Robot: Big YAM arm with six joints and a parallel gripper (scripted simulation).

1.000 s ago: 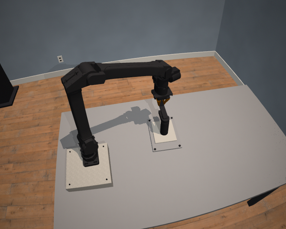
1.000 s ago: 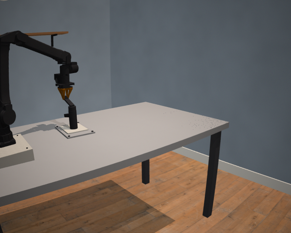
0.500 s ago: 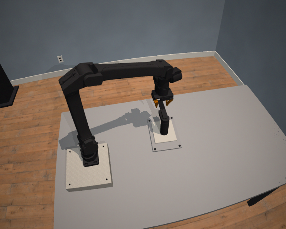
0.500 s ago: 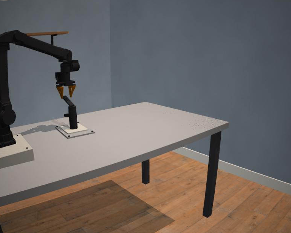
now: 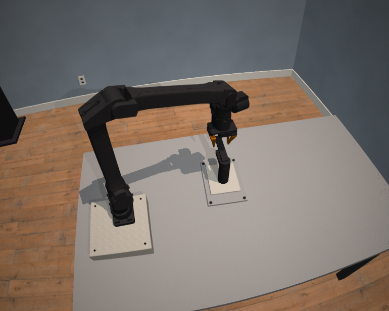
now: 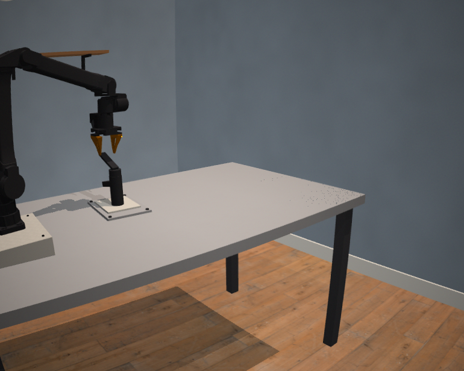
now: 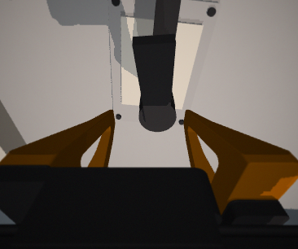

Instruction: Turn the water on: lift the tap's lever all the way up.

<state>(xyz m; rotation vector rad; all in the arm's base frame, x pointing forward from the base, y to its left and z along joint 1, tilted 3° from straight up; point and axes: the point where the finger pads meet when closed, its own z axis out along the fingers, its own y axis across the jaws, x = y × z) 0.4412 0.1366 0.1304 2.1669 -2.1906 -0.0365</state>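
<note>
The tap (image 6: 116, 189) stands upright on a pale plate (image 5: 224, 197) bolted to the surface (image 6: 215, 210), near the far edge and toward the left corner in the exterior view, a little way from the arm's own base plate (image 5: 142, 245). The bolted plate is probably there so that the tap body does not shift when the lever is pushed or pulled.

The lever (image 6: 109, 160) slants up and away from the top of the tap body, its free end the highest part. It looks raised well above level, though whether it has reached its stop cannot be told from these views.

The gripper (image 6: 106, 144) hangs straight above the lever's tip, pointing down. Its orange fingers are released and spread apart: in the wrist view the tap body's rounded top shows in the gap between them, with light showing on both sides, so nothing is clasped. From the exterior view the fingertips stand just above the lever end, near it but apparently not touching. That placement suits either a fresh hold on the lever tip or a clean retreat upward.

No containers are on the surface; there is no basin or cup under the tap, only the plate.
</note>
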